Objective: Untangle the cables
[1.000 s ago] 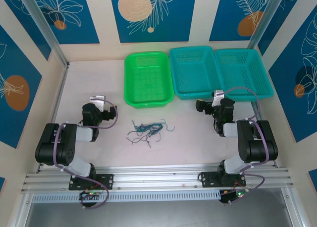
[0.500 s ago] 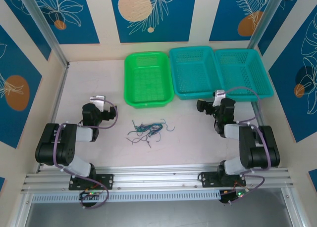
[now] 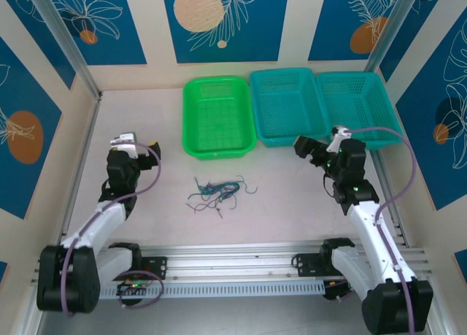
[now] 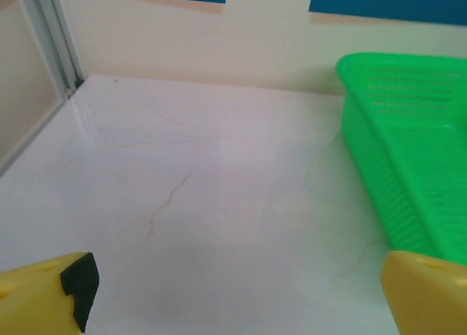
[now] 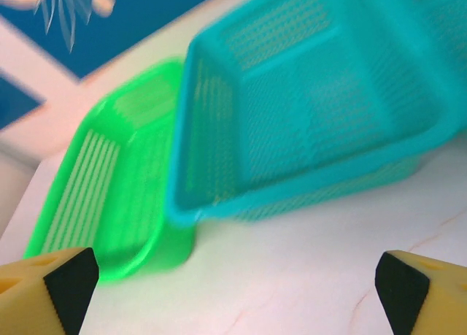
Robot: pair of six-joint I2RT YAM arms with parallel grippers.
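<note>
Dark green, teal, purple and black strands make up the cables [image 3: 219, 191], a small curly knot lying on the tabletop [image 3: 284, 203] between the two arms. It sits a little in front of the green basket [image 3: 219, 154] and well apart from both sets of fingers.

The left fingers [image 3: 137, 144] hover near the left side of the tabletop, spread wide and holding nothing. The left wrist view has bare tabletop and the green basket's side between the yellow tips. The right fingers [image 3: 319, 139] are just as wide and also empty, raised just in front of the teal baskets [image 3: 288, 140]. The right wrist view of those baskets is blurred.

By the look of it the task is at its opening step: the strands lie knotted together and no basket holds any.

The next move calls for both arms to swing inward to the knot. One set of fingers would drop low over a single loose end at the knot's edge and close fully on it. Because the strands are so thin, the tips probably need to meet right at the tabletop. The other set would pin or hold the rest while that strand is drawn out.
</note>
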